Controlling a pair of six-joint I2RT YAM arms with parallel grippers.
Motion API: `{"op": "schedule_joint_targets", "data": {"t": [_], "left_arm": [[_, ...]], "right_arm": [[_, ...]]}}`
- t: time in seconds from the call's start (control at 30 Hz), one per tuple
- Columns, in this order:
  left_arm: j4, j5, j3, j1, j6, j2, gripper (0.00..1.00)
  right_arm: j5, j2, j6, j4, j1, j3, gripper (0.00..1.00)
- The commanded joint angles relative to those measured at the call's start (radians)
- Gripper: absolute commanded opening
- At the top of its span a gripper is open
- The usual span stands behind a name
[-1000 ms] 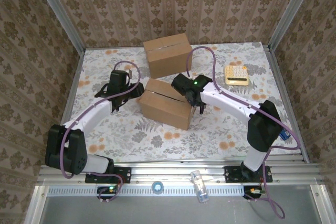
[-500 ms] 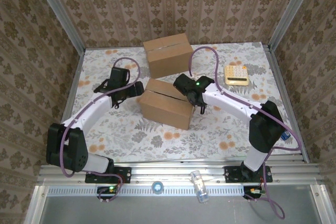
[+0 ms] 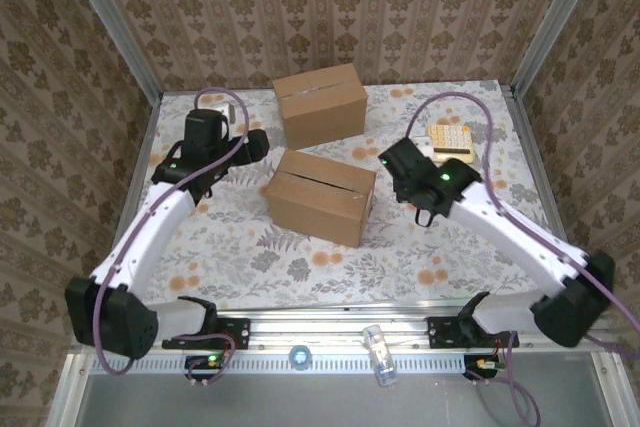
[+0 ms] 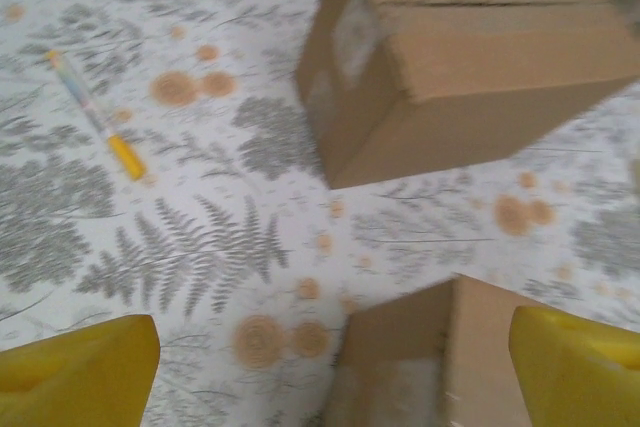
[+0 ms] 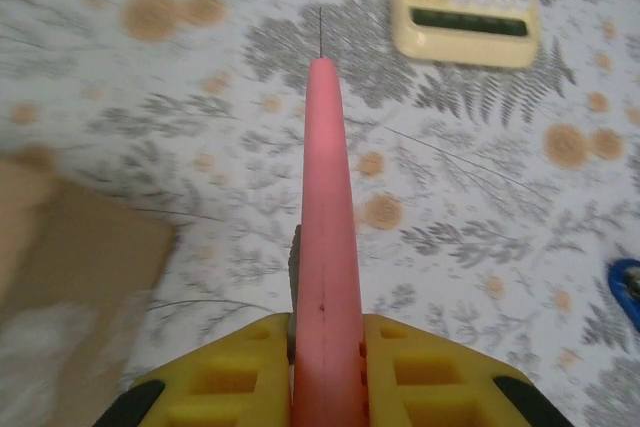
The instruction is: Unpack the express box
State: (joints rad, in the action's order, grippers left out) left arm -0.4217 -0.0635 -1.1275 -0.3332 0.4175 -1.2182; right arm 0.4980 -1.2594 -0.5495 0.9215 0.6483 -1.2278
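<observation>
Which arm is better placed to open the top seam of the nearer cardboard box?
Right, probably. The right jaws are shut on a long pink pointed tool, beside the nearer brown cardboard box. The left jaws stand open and empty.

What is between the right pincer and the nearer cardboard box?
Nothing visible. Bare floral tabletop separates the right pincer, shut on the pink tool, from the nearer box.

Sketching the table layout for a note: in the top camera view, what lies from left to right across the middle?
left gripper → nearer cardboard box → right gripper, clamping a pink tool → calculator
</observation>
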Motion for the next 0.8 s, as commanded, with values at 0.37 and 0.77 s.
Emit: {"op": "schedule_joint_targets", "data": {"t": [0.37,0.77], "left_arm": [[0.604,-0.740,0.085,-0.286,0.053,0.052,0.97],[1.024,-0.856,0.082,-0.377,0.244,-0.057,0.99]], "right_arm": [[-0.672,0.459,0.079,-0.679,-0.036,0.241,0.00],[-0.870,0.504,-0.012,-1.058,-0.044,0.366,0.00]]}}
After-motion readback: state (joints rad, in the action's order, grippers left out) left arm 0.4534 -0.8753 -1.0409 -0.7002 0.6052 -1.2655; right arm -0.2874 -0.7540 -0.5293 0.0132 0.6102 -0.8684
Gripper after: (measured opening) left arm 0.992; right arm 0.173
